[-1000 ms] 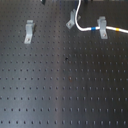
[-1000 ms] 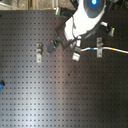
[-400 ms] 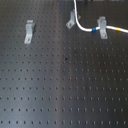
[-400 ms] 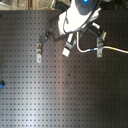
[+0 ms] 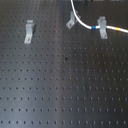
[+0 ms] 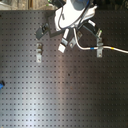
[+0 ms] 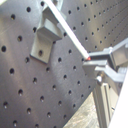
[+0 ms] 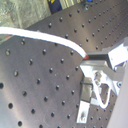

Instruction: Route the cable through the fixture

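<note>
The white cable (image 5: 80,19) drops from the first exterior view's top edge, curves past the right side of the small forked fixture (image 5: 71,21), and runs through a taller clip to its yellow band (image 5: 117,30). In the second exterior view my gripper (image 6: 68,39) hangs over the board's upper middle, and the cable (image 6: 85,48) trails right from it. Both wrist views show the cable (image 8: 45,37) ending at the fingertips, with the gripper (image 7: 92,61) shut on it. In the first wrist view the cable lies across the top of the fixture (image 7: 45,32).
A black perforated board (image 5: 65,90) fills the scene. A long strip-like clip (image 5: 29,31) stands at the first exterior view's left. The taller clip (image 5: 102,26) carries the cable. A small blue object (image 6: 1,84) sits at the second exterior view's left edge.
In the second exterior view the arm has moved left and slightly up with the cable. In the first exterior view the cable's upper loop has shifted left, closer to the fixture.
</note>
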